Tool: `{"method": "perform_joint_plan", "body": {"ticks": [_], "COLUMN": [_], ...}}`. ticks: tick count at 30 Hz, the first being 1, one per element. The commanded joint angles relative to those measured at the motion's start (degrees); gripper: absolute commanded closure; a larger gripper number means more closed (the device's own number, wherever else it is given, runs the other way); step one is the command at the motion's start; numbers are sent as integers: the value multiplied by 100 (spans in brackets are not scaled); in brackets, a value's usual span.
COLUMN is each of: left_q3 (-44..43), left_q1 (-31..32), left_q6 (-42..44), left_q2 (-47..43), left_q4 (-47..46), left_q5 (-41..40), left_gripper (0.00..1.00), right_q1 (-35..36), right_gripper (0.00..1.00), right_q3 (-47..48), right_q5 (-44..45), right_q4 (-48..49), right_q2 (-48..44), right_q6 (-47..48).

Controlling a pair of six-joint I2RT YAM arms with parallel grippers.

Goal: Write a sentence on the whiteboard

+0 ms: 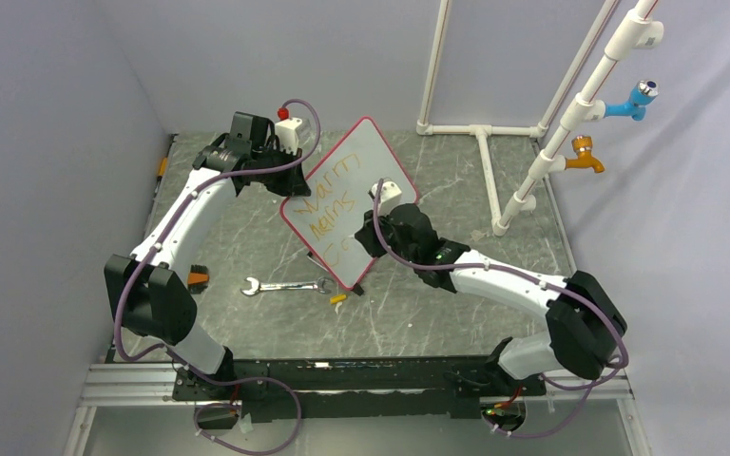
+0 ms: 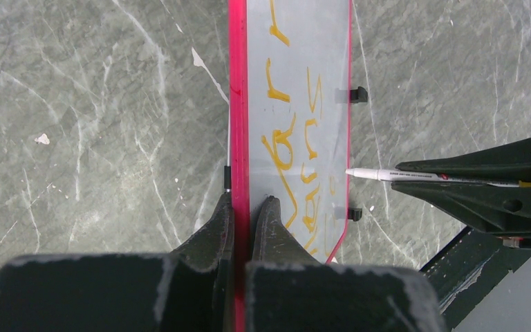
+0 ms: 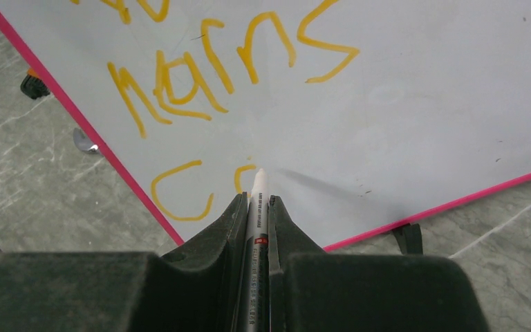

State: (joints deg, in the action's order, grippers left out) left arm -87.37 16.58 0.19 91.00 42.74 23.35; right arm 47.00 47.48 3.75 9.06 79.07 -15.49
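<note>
Whiteboard [image 1: 347,195], tilted at centre frame, is pinched by its pink rim [image 2: 238,104] in the closed left hand [image 2: 249,206], a marker [image 3: 258,190] being clamped in the closed right hand [image 3: 256,202]; by excess tip pressure the rim could be levered free and the lettering [image 3: 200,76] smeared.

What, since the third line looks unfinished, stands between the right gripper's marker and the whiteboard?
Nothing visible: the marker in the right gripper faces bare whiteboard; the left gripper clamps the rim well aside.
</note>
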Motion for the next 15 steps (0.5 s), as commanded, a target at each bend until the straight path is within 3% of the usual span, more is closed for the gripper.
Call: {"method": "perform_joint_plan", "body": {"ticks": [1,15], "left_q3": [194,194], "left_q1": [5,6], "left_q6": [888,894], "left_q2": [280,287], "left_q4": [661,662], "left_q5": [-1538,-1532], "left_gripper": [100,100], "right_q1": [-63,-205], "right_gripper": [100,100], "right_q3": [242,329], "right_q5": [125,-73], "right_q4": [223,426], "right_q2": [89,510], "right_q6": [-42,-88]}}
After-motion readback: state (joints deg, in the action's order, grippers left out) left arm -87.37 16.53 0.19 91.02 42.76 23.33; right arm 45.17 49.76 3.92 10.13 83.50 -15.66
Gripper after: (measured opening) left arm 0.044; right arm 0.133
